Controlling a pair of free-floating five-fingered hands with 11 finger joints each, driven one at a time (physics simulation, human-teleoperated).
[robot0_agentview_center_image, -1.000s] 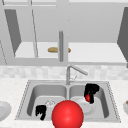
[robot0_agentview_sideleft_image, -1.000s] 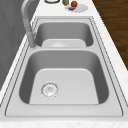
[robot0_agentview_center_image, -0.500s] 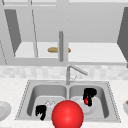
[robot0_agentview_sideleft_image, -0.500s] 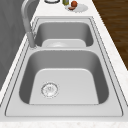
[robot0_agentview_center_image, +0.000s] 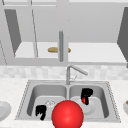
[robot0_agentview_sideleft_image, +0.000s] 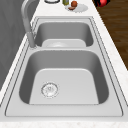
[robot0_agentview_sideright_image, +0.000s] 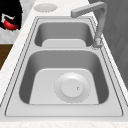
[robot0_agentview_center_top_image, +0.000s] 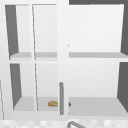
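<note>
Right hand (robot0_agentview_center_image: 86, 94) curled round small red object (robot0_agentview_center_image: 83, 100), above plate (robot0_agentview_center_image: 90, 107) in right basin. Left hand (robot0_agentview_center_image: 41, 111) idle over left basin, fingers curled, empty. Big red ball (robot0_agentview_center_image: 67, 114) between hands.

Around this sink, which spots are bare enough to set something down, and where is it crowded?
The left steel basin is bare but for its round drain. A white round plate fills the right basin's floor. The black right hand, curled on a small red object, hangs over it.

Small red ball (robot0_agentview_center_image: 84, 100) in curled fingers
</note>
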